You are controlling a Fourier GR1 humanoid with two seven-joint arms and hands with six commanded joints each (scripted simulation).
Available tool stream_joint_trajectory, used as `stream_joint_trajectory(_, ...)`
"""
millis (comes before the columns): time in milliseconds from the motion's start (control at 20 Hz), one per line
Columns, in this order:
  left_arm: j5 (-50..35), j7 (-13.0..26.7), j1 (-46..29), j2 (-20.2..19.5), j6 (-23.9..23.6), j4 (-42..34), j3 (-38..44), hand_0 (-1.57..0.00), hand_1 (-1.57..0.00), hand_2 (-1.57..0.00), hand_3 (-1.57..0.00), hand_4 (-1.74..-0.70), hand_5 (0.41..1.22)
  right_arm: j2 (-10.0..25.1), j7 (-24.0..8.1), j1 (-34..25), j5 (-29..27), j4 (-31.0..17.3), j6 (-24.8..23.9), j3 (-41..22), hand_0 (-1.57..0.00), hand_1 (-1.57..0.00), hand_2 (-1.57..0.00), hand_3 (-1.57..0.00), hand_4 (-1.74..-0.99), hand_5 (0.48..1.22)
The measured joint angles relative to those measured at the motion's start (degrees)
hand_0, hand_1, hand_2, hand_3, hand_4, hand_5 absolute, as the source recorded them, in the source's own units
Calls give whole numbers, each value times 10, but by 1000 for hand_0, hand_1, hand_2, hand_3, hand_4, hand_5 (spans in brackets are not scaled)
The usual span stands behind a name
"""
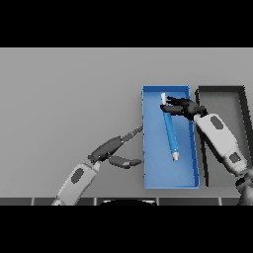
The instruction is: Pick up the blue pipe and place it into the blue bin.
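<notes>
Two dark hands over the grey table (59,99): the left hand (114,150) hovers with fingers straight and spread, thumb apart, holding nothing, just left of the rectangular blue bin (147,148). Over that bin, the right hand (181,107) curls around the upper end of the long blue pipe (170,131). Beyond that hand's right sits a dark grey bin (243,113).

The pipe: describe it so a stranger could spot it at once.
Find the blue bin right of the table's middle, beside a black bin. The pipe lies inside, at the right hand: a slim blue rod with white ends.
</notes>
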State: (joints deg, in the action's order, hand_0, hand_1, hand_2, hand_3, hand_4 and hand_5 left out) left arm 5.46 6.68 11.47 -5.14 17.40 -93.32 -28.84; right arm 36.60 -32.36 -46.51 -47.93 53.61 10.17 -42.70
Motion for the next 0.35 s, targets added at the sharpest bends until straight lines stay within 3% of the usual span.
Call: stream_joint_trajectory(350,-8,13,6,-5,2,-8,7,1,1,1,1,-885,480,4,1,7,-6,20,-6,1,-212,-100,-24,-5,-1152,798)
